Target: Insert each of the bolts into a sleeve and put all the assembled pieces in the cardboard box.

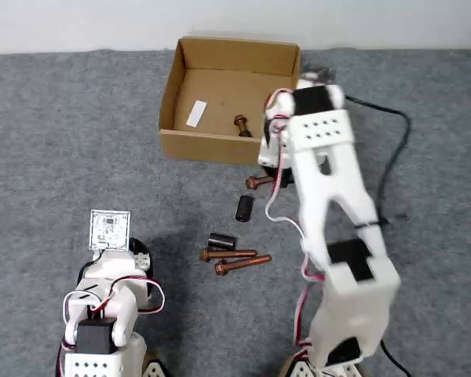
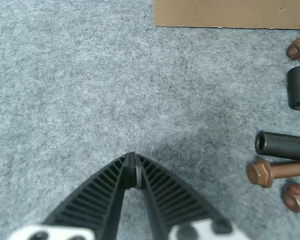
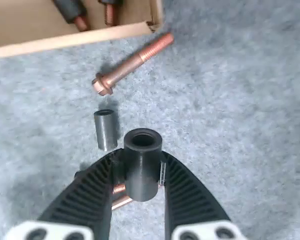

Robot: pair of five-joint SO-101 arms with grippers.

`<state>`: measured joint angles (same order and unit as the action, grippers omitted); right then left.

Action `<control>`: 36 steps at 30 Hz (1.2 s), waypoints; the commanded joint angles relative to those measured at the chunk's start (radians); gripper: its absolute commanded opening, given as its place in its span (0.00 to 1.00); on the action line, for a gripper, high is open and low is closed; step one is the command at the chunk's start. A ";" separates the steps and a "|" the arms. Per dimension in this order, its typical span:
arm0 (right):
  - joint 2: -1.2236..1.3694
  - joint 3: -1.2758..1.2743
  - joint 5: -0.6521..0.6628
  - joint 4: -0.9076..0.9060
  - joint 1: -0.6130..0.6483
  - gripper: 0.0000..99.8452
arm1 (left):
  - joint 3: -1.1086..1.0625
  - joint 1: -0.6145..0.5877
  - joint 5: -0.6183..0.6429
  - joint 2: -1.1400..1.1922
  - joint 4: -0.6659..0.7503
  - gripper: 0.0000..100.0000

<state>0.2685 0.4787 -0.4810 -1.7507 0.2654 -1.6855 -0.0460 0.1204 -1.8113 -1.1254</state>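
My right gripper (image 3: 140, 156) is shut on a black sleeve (image 3: 141, 172), held upright with its open bore facing the camera, just in front of the cardboard box (image 1: 220, 146). A copper bolt (image 3: 132, 64) lies on the carpet beyond the held sleeve, by the box's front wall. Another loose sleeve (image 3: 105, 129) rests beside it. A third sleeve (image 1: 221, 241) and two bolts (image 1: 228, 254) lie mid-table. Two assembled pieces sit inside the box. My left gripper (image 2: 131, 167) is shut on nothing, low over bare carpet, left of the loose parts.
Grey carpet covers the table. A white label (image 1: 196, 113) lies in the box. A black cable (image 1: 392, 149) runs behind the right arm. A white tag (image 1: 110, 229) sits on the left arm. Open carpet spreads left of the box.
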 commanded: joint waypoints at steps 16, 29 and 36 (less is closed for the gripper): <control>-1.118 -0.933 -0.011 0.128 -0.171 0.01 | 0.124 -0.003 0.005 -0.009 -0.130 0.01; -1.615 -1.358 0.051 0.151 -0.268 0.01 | 0.630 0.005 0.021 0.454 -0.206 0.01; -1.787 -1.415 0.048 0.105 -0.268 0.01 | 1.102 0.005 0.293 1.089 -0.526 0.01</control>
<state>-1.4668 -0.9329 -0.4411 -1.6433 0.0077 -0.8002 -0.0460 0.3122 -0.9766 -1.5244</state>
